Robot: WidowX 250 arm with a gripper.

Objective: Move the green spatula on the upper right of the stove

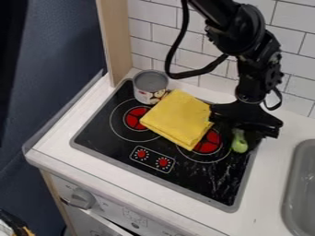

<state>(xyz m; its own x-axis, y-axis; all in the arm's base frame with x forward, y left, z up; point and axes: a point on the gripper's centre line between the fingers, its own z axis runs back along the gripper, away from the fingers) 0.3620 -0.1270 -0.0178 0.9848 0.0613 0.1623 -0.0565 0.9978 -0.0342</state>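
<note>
A: Where was the green spatula [239,144]?
B: Right side of the black stove [184,173] with red burners, just below the black two-finger gripper [246,126].
A: Gripper wide, narrow, holding it?
B: Couldn't tell. It hung over the stove's upper right.
A: Rest?
B: Folded yellow cloth [177,118] lay over the stove's upper middle, partly covering both burners. Silver can [149,87] with a printed label stood upright at the stove's upper left corner. Grey sink [291,184] was right of the stove.
</note>
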